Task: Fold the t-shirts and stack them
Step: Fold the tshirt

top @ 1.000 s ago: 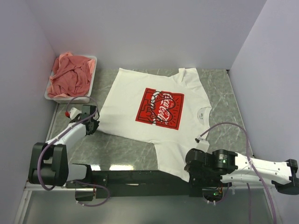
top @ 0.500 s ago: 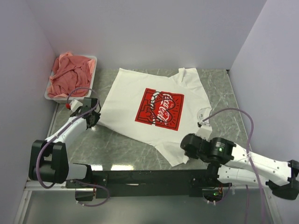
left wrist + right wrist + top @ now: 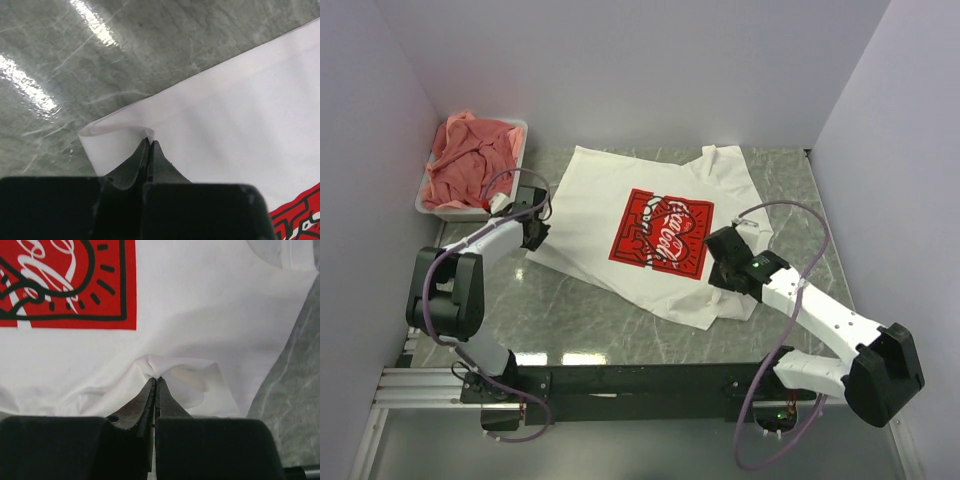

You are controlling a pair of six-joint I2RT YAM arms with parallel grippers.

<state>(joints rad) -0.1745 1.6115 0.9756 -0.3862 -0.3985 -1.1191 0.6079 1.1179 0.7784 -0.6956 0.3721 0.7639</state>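
Glossy grey-green marbled tabletop (image 3: 580, 320) fills the floor of a pale-walled booth. The left gripper (image 3: 149, 142) has its jaws pressed fully together on a hem corner of the white t-shirt (image 3: 610, 195), where the cloth curls up into a small soft roll. The right gripper (image 3: 154, 382) is clamped just as tight, pinching a puckered tuft of the same shirt near its sleeve, just beside the red print (image 3: 663, 233). Around both grips the shirt lies spread chest-up across the middle of the table. It is mostly flat, with only its near edge lifted by both pairs of jaws. The fabric looks thin, matte and limp, while the print is a crisp rectangle with white lettering and black outlines. Well apart, at the far left corner, pink shirts (image 3: 470, 165) sit in a crumpled heap inside a white plastic tub (image 3: 521, 127). The job looks barely started: a first fold is in hand, nothing is stacked, and the pink ones are untouched.
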